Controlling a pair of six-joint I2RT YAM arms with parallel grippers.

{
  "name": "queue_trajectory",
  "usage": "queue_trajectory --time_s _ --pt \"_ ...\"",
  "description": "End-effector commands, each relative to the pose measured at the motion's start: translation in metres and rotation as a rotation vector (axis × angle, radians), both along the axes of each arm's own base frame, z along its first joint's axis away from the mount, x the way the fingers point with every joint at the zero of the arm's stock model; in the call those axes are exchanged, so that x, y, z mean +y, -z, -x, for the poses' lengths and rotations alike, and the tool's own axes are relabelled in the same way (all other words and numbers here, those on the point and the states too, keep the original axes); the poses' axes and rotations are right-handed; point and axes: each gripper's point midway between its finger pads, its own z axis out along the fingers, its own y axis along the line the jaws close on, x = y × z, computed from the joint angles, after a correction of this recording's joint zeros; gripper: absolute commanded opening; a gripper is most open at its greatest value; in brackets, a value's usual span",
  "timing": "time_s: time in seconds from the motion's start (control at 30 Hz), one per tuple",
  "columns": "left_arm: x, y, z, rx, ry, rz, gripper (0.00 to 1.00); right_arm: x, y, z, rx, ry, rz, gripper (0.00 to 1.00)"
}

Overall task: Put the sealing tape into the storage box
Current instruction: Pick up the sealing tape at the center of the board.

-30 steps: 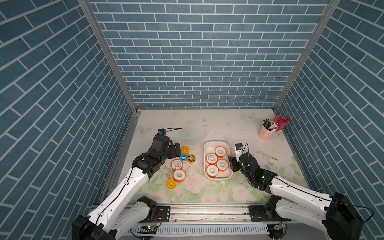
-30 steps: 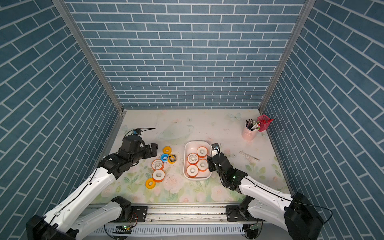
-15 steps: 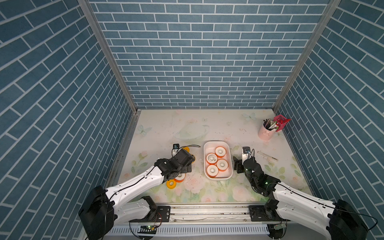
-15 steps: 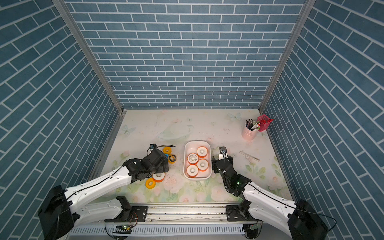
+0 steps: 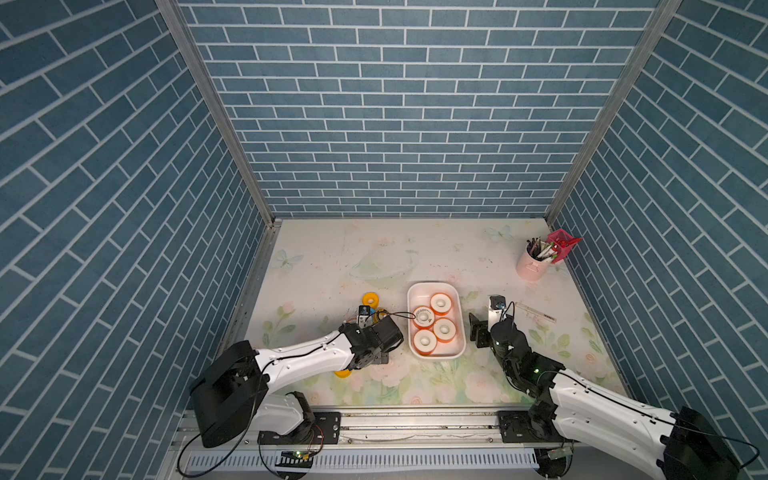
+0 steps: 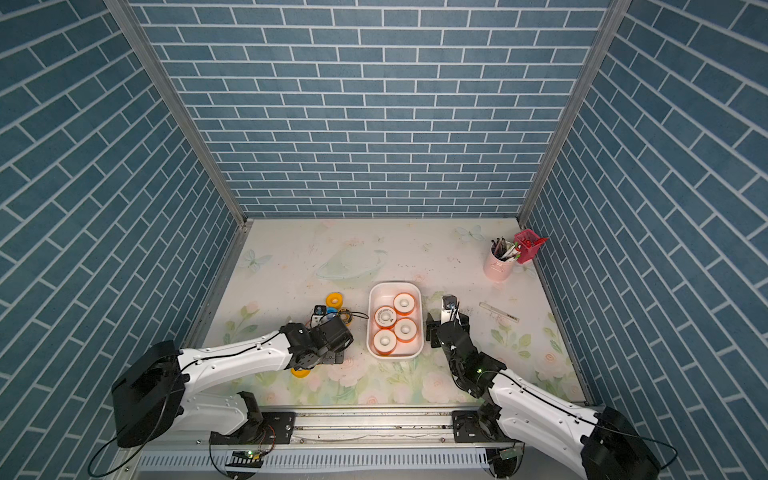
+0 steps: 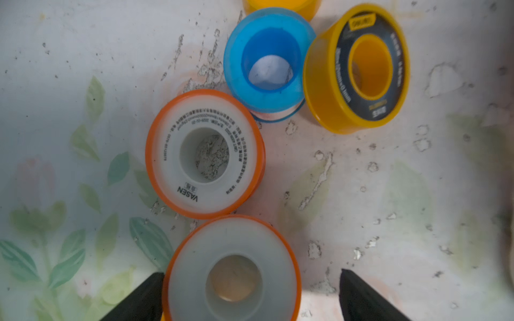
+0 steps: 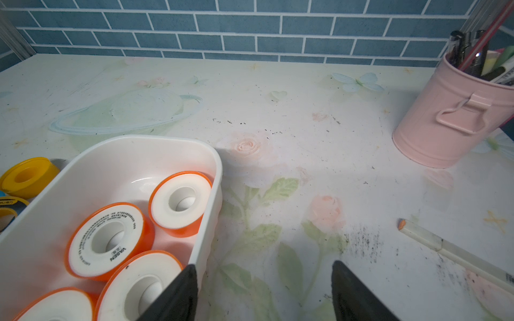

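Storage box (image 5: 434, 285): is sitting at the middle of the bench (image 5: 374, 257), toward the near edge, in both top views.
Boxed orange rolls (image 5: 444, 329): four rolls of sealing tape are lying flat inside the storage box, packed together in its near and middle part.
Left gripper (image 7: 250, 272): is hanging close over the bench, left of the storage box, with its fingers spread wide to either side of the plain orange roll (image 7: 232, 275). It is pinching nothing: one fingertip is sitting at the roll's rim and the other is standing clear of it.
Printed orange roll (image 7: 204, 154): is lying flat on the bench, just beside the plain orange roll.
Blue roll (image 7: 267, 59): is lying between the printed orange roll and the black-labelled yellow roll (image 7: 358, 68), close against both.
Far yellow roll (image 5: 369, 299): is lying on the bench at the far end of the loose group.
Near yellow roll (image 5: 343, 372): is showing partly from under the left arm (image 5: 307, 359).
Right gripper (image 8: 262, 265): is hovering just right of the storage box, at its near right corner, with its fingers spread and only bare bench between them.
Pink cup (image 5: 532, 266): is standing at the far right, holding pens.
Pen (image 5: 536, 318): is lying on the bench right of the right gripper.
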Motion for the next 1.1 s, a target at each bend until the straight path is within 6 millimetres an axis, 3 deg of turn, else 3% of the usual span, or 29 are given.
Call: queue_trajectory --time_s 0.0,0.37,0.63,0.8,1.07 --pt "0.008 0.001 0.003 0.011 -0.015 -0.061 0.98 -0.003 -0.003 -0.003 -0.011 0.034 -0.031 0.76" --pt "0.001 0.003 -0.004 0.002 -0.004 -0.073 0.87 -0.002 -0.003 -0.003 -0.008 0.031 -0.029 0.76" --pt "0.004 0.005 -0.006 0.002 0.0 -0.101 0.85 -0.001 -0.002 -0.004 -0.002 0.028 -0.024 0.76" --pt "0.004 0.007 -0.008 -0.001 -0.001 -0.106 0.77 -0.001 -0.001 -0.004 -0.002 0.03 -0.022 0.76" --pt "-0.013 -0.004 -0.016 -0.024 0.021 -0.041 0.69 -0.001 -0.001 -0.004 0.002 0.028 -0.019 0.76"
